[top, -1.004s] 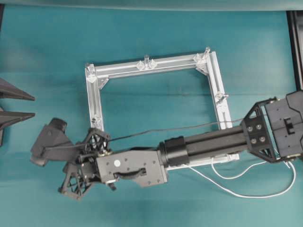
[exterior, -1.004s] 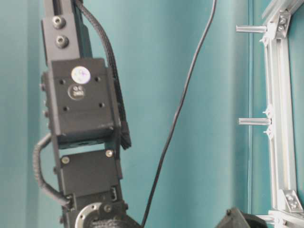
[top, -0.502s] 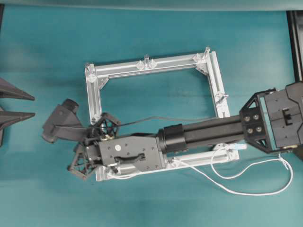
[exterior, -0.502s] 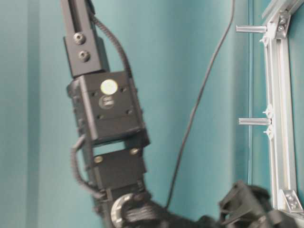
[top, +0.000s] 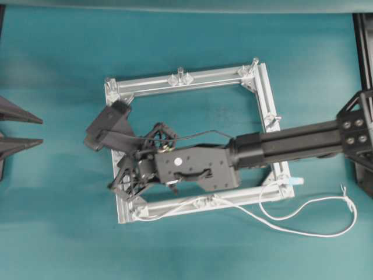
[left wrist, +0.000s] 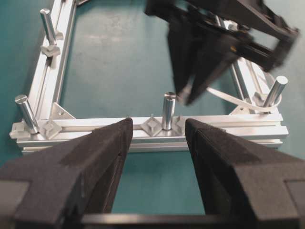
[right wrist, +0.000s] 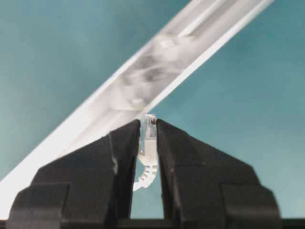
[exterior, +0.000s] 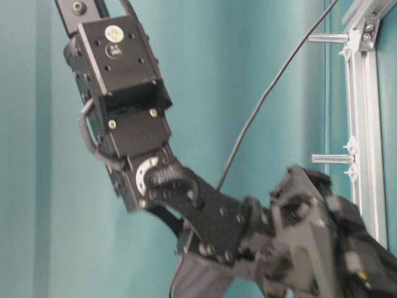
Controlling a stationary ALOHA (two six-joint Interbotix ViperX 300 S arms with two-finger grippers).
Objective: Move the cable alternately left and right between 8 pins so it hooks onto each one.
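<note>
Cable (top: 303,207) plug (right wrist: 149,138) sits pinched in my right gripper (right wrist: 148,125) at the frame's (top: 192,79) nine o'clock bar; my left gripper (left wrist: 157,143) stands spread

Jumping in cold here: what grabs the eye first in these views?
The right gripper, stretched across the square aluminium frame to its left bar, pinching the white cable's plug between its fingers. The cable trails along the bottom bar and loops loose on the teal table at lower right.
</note>
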